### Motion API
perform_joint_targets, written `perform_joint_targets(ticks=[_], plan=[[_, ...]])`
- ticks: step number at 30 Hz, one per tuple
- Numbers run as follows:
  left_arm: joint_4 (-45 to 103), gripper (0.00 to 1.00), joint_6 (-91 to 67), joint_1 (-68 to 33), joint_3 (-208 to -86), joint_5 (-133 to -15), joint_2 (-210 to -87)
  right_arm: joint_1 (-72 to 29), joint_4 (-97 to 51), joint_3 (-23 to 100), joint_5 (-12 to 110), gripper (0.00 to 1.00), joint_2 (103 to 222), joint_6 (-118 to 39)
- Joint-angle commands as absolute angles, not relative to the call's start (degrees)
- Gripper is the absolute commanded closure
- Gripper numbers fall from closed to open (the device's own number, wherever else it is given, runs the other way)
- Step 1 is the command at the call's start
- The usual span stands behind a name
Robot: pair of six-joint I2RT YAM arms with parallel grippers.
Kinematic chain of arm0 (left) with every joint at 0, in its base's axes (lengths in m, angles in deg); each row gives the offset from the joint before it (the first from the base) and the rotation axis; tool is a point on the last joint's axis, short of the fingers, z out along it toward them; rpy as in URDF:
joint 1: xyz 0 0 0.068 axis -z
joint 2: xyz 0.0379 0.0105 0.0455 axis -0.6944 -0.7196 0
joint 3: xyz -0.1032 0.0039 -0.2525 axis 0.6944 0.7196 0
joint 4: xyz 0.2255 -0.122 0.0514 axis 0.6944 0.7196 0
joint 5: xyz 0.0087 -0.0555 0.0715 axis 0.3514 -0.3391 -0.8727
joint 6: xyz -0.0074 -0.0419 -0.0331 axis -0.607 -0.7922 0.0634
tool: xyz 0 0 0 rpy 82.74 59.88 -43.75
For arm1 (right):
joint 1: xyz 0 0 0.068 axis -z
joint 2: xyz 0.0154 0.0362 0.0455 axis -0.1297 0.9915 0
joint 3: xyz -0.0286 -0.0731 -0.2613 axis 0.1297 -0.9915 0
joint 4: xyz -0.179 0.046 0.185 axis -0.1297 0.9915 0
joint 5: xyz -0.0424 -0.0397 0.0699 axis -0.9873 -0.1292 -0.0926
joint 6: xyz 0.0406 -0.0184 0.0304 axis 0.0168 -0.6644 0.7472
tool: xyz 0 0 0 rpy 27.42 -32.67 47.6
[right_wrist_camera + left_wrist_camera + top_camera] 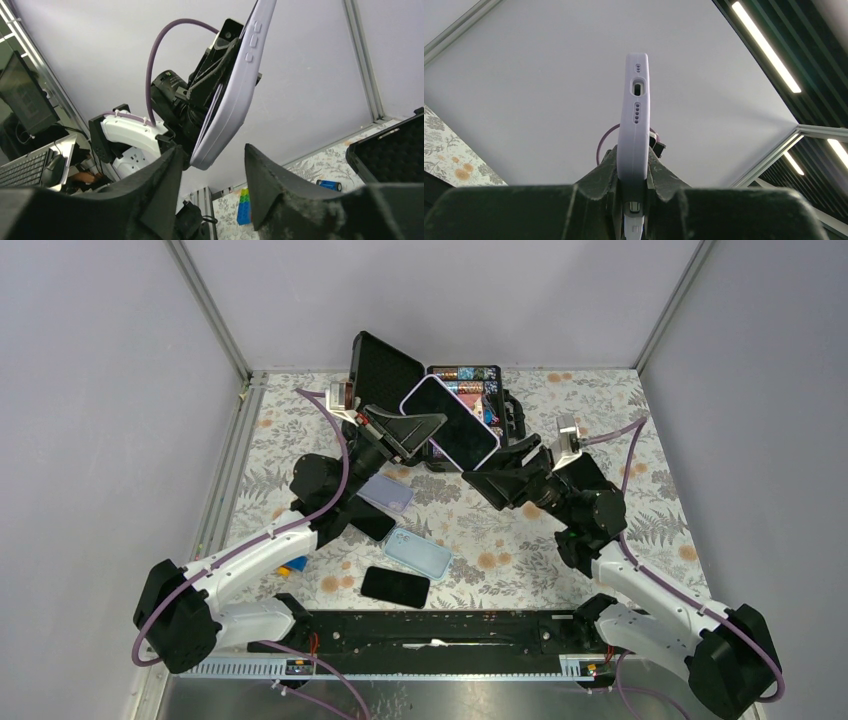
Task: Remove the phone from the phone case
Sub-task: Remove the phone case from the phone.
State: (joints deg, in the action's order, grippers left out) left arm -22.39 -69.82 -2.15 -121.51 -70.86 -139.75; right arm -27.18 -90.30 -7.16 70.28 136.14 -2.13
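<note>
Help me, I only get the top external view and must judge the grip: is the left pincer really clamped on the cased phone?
Observer: Yes. The left wrist view shows the left pincer shut on the lilac phone case, seen edge-on, with the charging port at the end pointing away from it.
Operator: And the right pincer?
Observer: Open. In the right wrist view the right pincer straddles the case's lower corner, its jaws not closed on it.
</note>
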Motion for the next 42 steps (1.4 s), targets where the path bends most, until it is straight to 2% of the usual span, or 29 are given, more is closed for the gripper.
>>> perform_joint_targets(ticks=[1, 6, 9, 16, 31, 42], plan=[[-28.44, 1.00, -71.32, -2.42, -122.86, -71.99, -138.32, -27.64, -94.22, -4.46, 67.89, 0.49, 136.31, -1.50], [-29.69, 1.00, -74.17, -2.41, -123.03, -70.30, -137.49, -27.67, -89.32, -4.30, 69.02, 0.73, 136.62, -7.43], [-27.34, 1.00, -76.34, -2.43, -123.41, -69.66, -136.73, -27.69, -82.89, -4.02, 70.61, 0.81, 135.92, -15.78], [-22.67, 1.00, -80.39, -2.58, -124.71, -67.25, -136.16, -27.70, -67.84, -1.80, 71.08, 0.94, 134.51, -32.49], [-26.31, 1.00, -90.78, -3.51, -125.24, -62.00, -137.92, -27.65, -52.44, 0.18, 59.58, 0.95, 133.32, -41.30], [-29.67, 1.00, -96.92, -3.81, -124.80, -59.92, -140.55, -27.70, -43.35, 4.04, 49.23, 0.94, 136.95, -43.81]])
